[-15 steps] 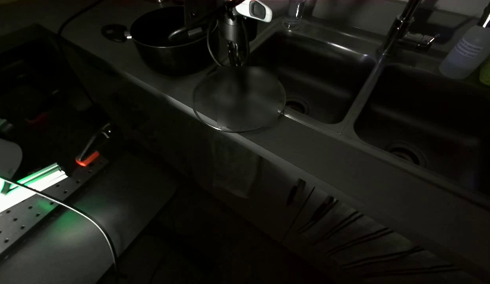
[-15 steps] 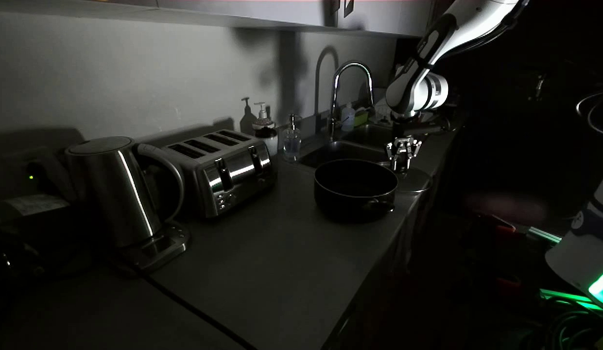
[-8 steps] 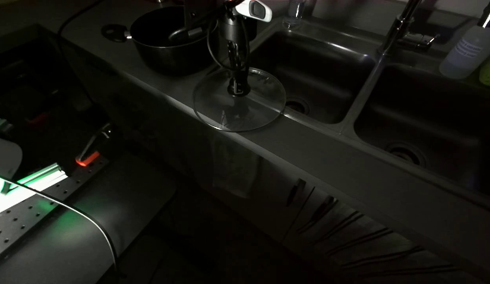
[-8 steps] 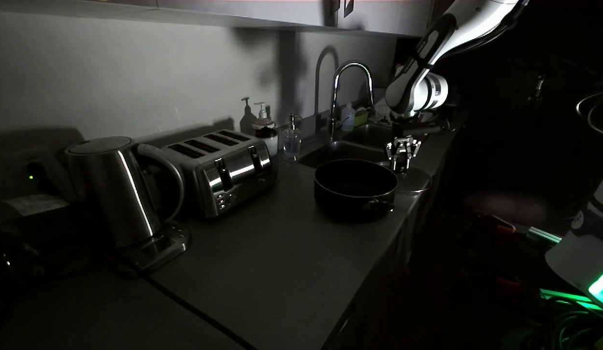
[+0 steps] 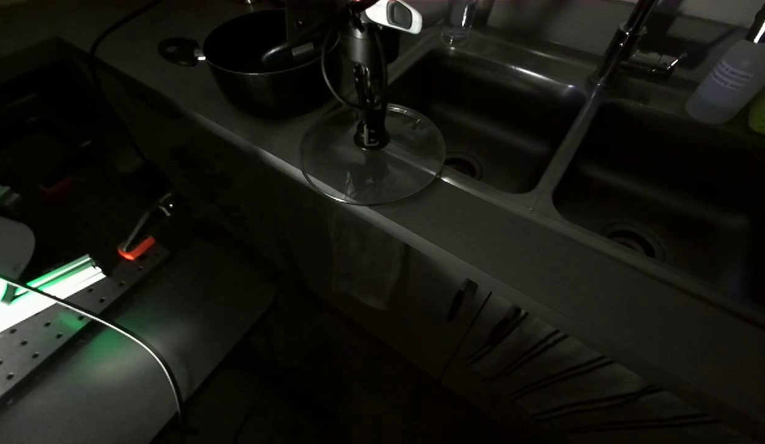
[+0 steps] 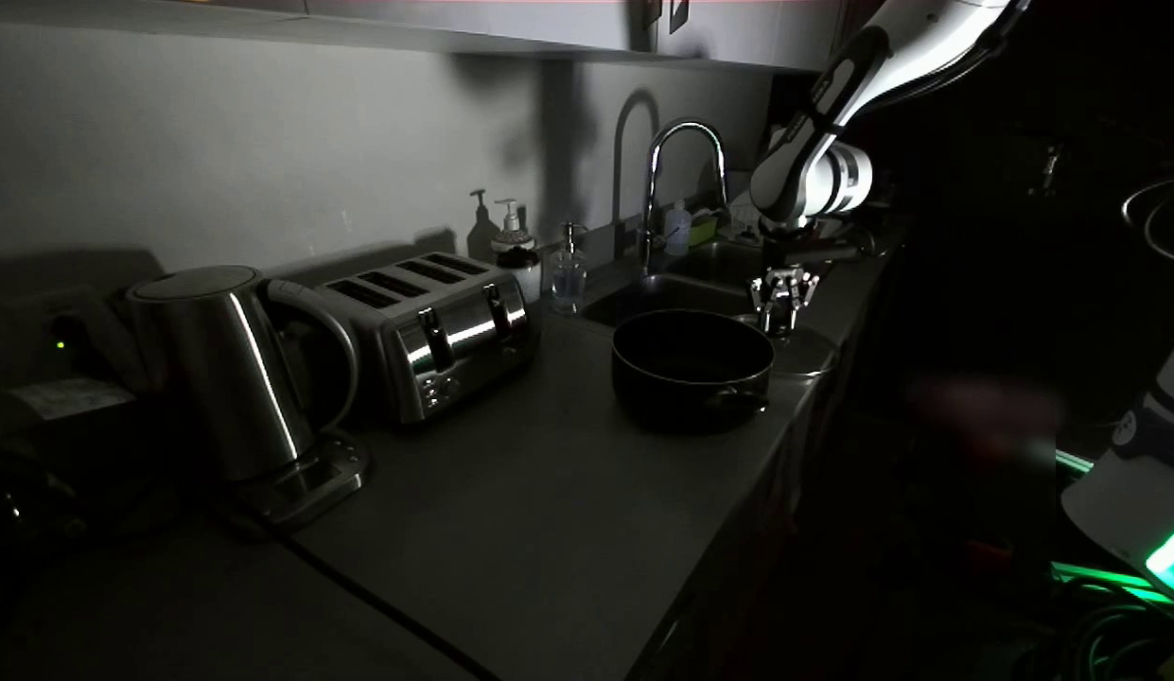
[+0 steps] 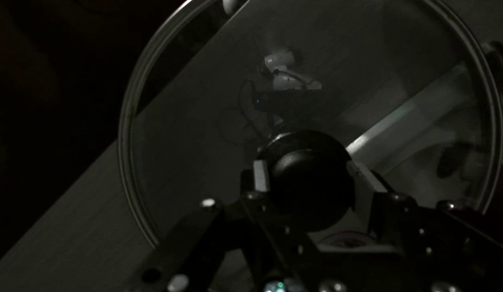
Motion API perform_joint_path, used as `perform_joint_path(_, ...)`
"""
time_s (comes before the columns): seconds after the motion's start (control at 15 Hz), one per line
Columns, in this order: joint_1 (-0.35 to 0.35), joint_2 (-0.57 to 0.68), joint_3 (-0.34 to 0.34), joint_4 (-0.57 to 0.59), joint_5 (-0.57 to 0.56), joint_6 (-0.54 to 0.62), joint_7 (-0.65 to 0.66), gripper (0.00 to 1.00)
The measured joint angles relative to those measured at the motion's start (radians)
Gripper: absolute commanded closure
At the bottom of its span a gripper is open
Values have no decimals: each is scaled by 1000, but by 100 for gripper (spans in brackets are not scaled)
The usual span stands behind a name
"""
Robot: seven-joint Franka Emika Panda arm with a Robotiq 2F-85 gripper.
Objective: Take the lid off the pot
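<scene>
Evidently the main step is done: the round transparent glass lid with a thin metal rim (image 5: pixel 385 172) is off the wide round black pot with a shiny rim (image 6: pixel 676 402), which stands uncovered in both exterior views. Lid is beside the pot, over the strip of grey worktop (image 6: pixel 549 511) in front of the two-basin steel sink (image 5: pixel 561 148). Strip looks too narrow for it: the glass seems to reach past the front edge on one side and over the sink's rim on the other. Whether it touches down or hangs just above, no telling from these angles.

The jaws pinch the lid's dark rounded centre knob (image 7: pixel 312 190), one on either side, no clear gap in the wrist view. Sensible hold, I judge: the knob is the only good grip on smooth glass, and being central it should carry the lid level. White-and-black robot arm (image 6: pixel 832 180) is posed above, likely for the same reason.

Pot sits near the front edge, presumably for easy reach; brushed-steel kettle (image 6: pixel 222 378) and four-slot steel toaster (image 6: pixel 430 326) stand farther back.

Left to do, as I read it: settle the lid, then loosen the jaws. Overhang is the worry; with too little support it could tip.
</scene>
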Motion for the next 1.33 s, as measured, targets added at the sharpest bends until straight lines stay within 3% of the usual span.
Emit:
perform_joint_path(0.2, 0, -8, 2, -13, 2, 0, 0, 75)
perform_joint_path(0.33, 0, -14, 5, -22, 2, 0, 0, 26)
perform_joint_path(0.47, 0, -16, 6, -28, 2, 0, 0, 20)
perform_joint_path(0.67, 0, -13, 14, -46, 2, 0, 0, 2)
perform_joint_path(1.33, 1, -26, 31, -76, 2, 13, -1, 0)
